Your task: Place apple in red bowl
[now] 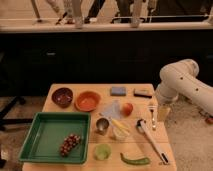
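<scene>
The apple is small, round and orange-red and sits on the wooden table right of centre. The red bowl is bright orange-red and stands empty to the apple's left, near the table's back. My white arm reaches in from the right. My gripper hangs below it at the table's right edge, to the right of the apple and apart from it.
A maroon bowl stands left of the red bowl. A green tray with grapes is front left. A metal cup, a blue sponge, a fork, a spatula and a green chili lie around.
</scene>
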Controlling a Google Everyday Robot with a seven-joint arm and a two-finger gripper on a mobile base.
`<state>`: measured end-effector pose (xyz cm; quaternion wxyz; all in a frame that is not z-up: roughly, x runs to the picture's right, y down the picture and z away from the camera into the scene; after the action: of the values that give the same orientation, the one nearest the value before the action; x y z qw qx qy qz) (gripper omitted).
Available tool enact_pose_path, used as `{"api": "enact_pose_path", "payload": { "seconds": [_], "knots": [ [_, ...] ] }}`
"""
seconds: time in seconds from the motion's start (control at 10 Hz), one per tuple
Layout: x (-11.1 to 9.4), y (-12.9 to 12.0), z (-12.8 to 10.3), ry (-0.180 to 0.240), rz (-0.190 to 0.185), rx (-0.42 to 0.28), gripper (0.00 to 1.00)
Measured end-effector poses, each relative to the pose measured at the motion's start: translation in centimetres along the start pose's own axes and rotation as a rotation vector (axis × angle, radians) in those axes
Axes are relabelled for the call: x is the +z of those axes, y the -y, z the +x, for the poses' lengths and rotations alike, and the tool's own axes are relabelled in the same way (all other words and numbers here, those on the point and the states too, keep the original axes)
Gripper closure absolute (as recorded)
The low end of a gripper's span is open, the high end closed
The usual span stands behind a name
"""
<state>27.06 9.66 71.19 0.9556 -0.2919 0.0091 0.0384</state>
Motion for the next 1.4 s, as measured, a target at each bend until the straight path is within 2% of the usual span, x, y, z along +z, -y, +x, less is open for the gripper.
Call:
{"api": "enact_pose_path", "payload": {
  "seconds": [0.2, 0.6, 1.0, 1.2, 1.4],
  "knots": [
    [0.9, 0.3, -0.1, 0.003, 0.019, 0.058, 0.2],
    [2.5, 1.1, -1.4, 0.008, 0.026, 0.057, 0.2],
    [4.7, 2.7, -3.0, 0.033, -0.011, 0.028, 0.2],
    [5.6, 3.5, -3.4, 0.067, -0.036, 0.023, 0.2],
    [6.4, 4.2, -3.5, 0.118, -0.055, 0.032, 0.2]
  ]
}}
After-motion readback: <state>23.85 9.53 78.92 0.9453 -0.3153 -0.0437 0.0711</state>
